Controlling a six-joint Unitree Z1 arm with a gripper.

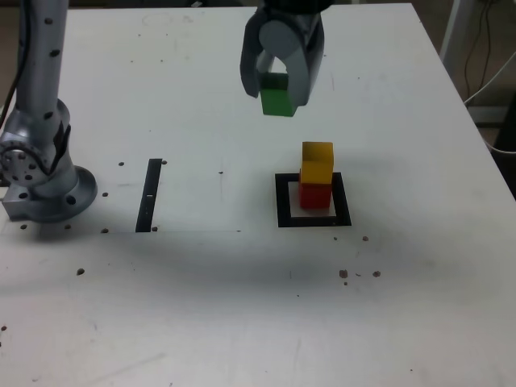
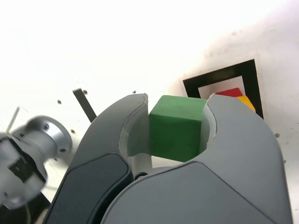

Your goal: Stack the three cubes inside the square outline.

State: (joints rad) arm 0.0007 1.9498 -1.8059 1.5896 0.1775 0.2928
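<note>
A white desk (image 1: 185,314), dotted with small dark holes, fills most of the exterior view. The end effector (image 1: 279,81) is closed on the green cube (image 1: 277,97), which sits between its two curved fingers and is held above the desk. In the exterior view, the yellow cube (image 1: 318,163) rests on the red cube (image 1: 314,196) inside the black square outline (image 1: 283,214), below and slightly to the right of the end effector. A narrow black strip (image 1: 149,195) lies farther left.
</note>
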